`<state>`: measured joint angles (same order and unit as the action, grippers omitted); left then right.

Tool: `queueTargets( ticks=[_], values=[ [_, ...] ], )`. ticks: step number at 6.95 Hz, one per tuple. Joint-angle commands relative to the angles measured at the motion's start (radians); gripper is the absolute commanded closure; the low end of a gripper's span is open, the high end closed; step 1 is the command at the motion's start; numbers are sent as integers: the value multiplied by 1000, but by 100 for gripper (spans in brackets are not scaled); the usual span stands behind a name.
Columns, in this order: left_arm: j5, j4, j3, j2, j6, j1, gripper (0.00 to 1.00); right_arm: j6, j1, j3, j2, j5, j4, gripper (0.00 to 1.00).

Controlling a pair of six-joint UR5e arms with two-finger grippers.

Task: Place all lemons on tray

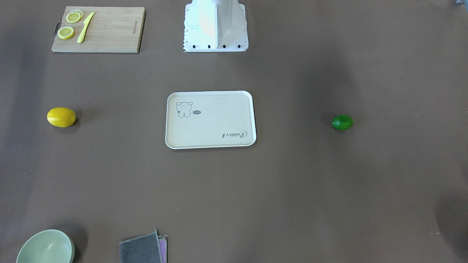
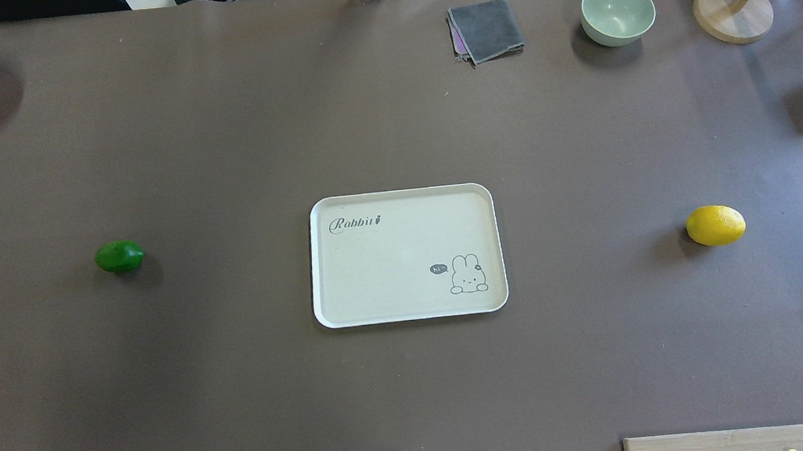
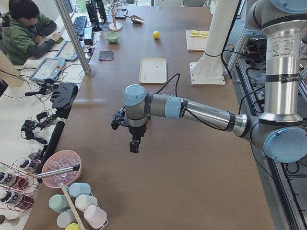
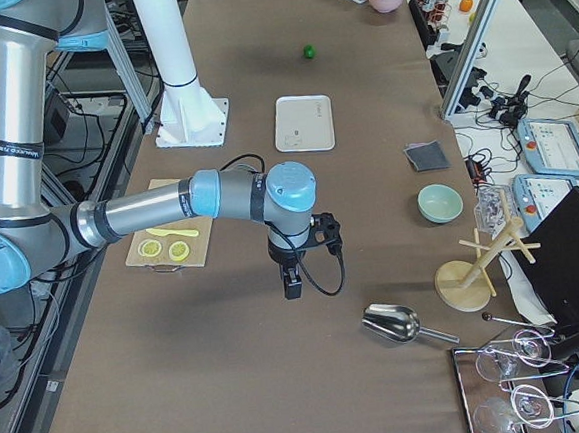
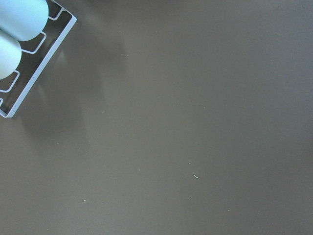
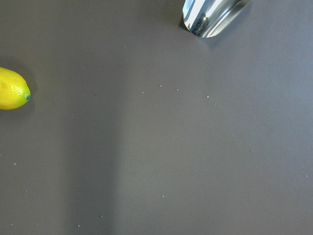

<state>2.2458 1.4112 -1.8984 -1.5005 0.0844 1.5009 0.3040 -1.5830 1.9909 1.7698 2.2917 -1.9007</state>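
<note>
At the middle of the table, straight before the robot's base, lies the tray, its long sides running across from the robot's left to its right. Grey script in one corner reads "Rabbit", upright when seen from the robot's side and upside down from the operators' side. In the opposite corner, a small rabbit drawing has a speech bubble that says "hi~".

Both lemons lie on the bare table, well apart from the tray and roughly level with it. The green lemon is off to the robot's left, and the yellow lemon is off to its right. Each lies on its side with its long axis along the table's length, one pointed end toward the tray and the other away from it. The right wrist view catches one tip of the yellow one, marked with a small dark dot.

Close to the robot on its right, a wooden cutting board carries lemon slices, a yellow knife and a stamped mark too small to read.

The left arm reaches over the table's left end, its jaws pointing down above the table. The right arm does likewise at the right end, between the board and a metal scoop. Only the side views show them, so I cannot tell whether either pair of jaws is spread or pressed together.
</note>
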Motion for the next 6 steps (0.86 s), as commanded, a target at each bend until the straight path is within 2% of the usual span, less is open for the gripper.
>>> queueTargets(
  ticks=[1, 4, 6],
  values=[
    [0, -3, -2, 0, 0, 1, 2, -3, 0, 5, -4, 9, 3, 0],
    [-2, 0, -24, -1, 0, 2, 2, -17, 0, 37, -21, 3, 6, 0],
    [1, 27, -50, -23, -5, 1, 2, -16, -12, 49, -73, 0, 14, 0]
  ],
)
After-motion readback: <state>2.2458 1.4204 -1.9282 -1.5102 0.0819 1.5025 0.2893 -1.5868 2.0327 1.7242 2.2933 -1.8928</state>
